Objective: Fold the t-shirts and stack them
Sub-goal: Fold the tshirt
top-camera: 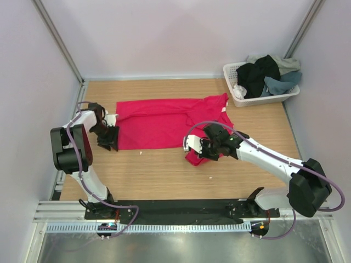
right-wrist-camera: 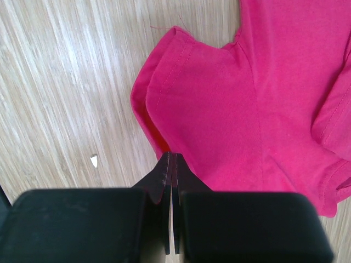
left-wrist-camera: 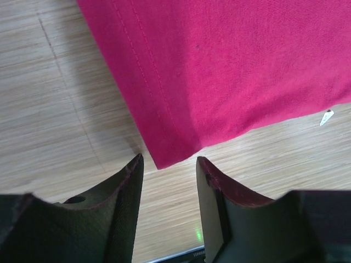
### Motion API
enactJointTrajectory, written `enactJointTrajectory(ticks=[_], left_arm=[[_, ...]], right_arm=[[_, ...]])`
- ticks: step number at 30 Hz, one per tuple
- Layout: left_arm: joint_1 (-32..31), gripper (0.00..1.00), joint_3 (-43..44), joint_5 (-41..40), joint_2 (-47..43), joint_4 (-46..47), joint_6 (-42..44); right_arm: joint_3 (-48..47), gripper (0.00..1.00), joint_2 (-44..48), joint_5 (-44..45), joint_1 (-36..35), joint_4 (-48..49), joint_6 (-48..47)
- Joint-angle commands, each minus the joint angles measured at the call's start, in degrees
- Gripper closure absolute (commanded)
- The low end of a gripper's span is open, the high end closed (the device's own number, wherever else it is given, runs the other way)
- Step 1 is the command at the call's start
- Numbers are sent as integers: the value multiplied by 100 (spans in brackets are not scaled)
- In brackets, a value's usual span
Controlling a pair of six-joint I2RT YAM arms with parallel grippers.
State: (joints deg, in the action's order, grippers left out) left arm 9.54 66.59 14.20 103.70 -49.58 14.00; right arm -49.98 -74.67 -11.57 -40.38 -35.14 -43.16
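left claw spread, tips flanking the 8 o'clock hem corner of the crimson-pink cloth t-shirt, arm folded elbow-high. right claw pressed together, pinching its 5 o'clock sleeve, arm stretched low.

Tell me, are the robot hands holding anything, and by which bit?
The right gripper pinches the pink t-shirt by its sleeve edge. The left gripper, open beside the hem corner, holds nothing.

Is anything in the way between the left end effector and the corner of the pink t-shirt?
No, nothing visible is in the way. The left end effector has its jaws open right at the corner of the pink t-shirt. Only a little bare table lies between them.
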Motion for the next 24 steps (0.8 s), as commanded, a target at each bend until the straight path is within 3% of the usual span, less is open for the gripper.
enactJointTrajectory(ticks=[1,5,8,10,24], left_arm=[[57,56,170,294,62,36,-29],[57,71,162,382,124,63,-99],[57,94,170,452,107,28,-117],[65,100,135,435,11,27,-117],[74,100,328,215,-1176,-983,621]], right_arm=[[-188,99,-3,85,65,112,27],[-179,99,-3,94,135,147,35],[-205,98,23,111,223,165,53],[-188,99,75,111,320,174,62],[-521,99,629,94,891,24,255]])
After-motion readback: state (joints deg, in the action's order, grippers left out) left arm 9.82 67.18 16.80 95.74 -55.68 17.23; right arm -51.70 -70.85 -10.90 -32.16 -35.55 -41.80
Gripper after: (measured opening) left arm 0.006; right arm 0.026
